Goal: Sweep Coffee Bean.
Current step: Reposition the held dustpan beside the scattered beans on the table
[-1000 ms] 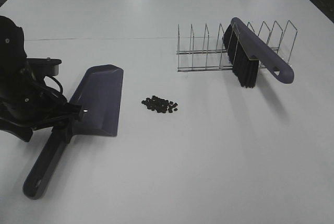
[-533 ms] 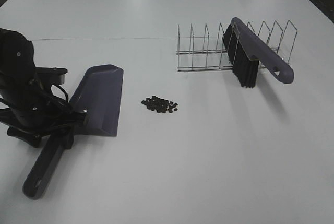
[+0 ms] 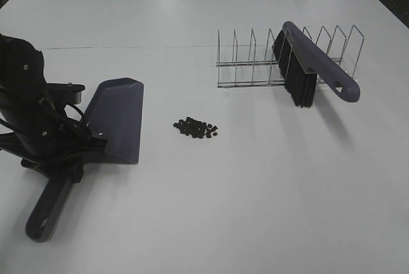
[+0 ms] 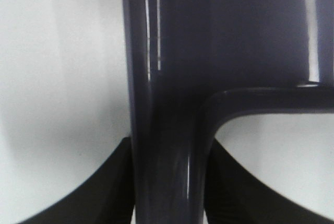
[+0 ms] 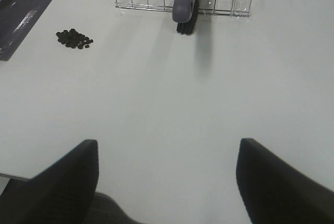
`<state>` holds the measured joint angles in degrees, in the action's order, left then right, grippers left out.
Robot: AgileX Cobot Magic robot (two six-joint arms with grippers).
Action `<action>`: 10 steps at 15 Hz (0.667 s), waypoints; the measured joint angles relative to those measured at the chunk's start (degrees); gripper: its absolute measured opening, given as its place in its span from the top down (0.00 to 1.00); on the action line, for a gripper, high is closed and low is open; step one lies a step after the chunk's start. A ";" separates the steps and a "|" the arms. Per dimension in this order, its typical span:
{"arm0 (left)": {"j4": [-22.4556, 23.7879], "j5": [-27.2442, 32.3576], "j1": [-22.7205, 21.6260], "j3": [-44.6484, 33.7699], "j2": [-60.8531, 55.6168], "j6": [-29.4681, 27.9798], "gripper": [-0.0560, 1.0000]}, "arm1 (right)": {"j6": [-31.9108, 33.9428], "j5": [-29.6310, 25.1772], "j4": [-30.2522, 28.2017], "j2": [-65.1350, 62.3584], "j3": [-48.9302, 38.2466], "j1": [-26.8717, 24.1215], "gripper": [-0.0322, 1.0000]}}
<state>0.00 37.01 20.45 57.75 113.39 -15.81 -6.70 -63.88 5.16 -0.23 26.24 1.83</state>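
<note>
The left jaws are closed on the handle [image 3: 50,204] of the purple-grey dustpan [image 3: 117,117], just where it meets the pan. The left wrist view shows a dark finger [image 4: 107,192] pressed against each side of the handle. The pan lies flat on the white worktop [image 3: 255,197] at the left of the high view. The coffee bean [image 3: 196,128] cluster sits loose on the worktop to the right of the pan, near its long edge but not touching it, and in front of the wire rack [image 3: 249,63]. A purple-grey brush [image 3: 319,63] leans in the right part of that rack, black bristles down. The right jaws stand open and empty above bare worktop, well apart from the beans and the rack.
</note>
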 joint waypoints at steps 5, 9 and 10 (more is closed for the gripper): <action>-1.15 1.60 0.00 0.06 0.00 4.64 0.63 | 0.00 0.00 0.00 0.00 0.00 0.00 0.34; -1.15 4.58 0.00 -3.44 -4.24 4.93 0.64 | 0.00 0.00 0.00 0.00 0.00 0.00 0.34; -1.15 4.41 0.00 -5.27 -6.25 4.64 0.64 | 0.00 0.00 0.00 0.00 0.00 0.00 0.34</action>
<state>-1.15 41.42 20.45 52.48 107.14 -11.17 -6.70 -63.88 5.16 -0.23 26.24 1.83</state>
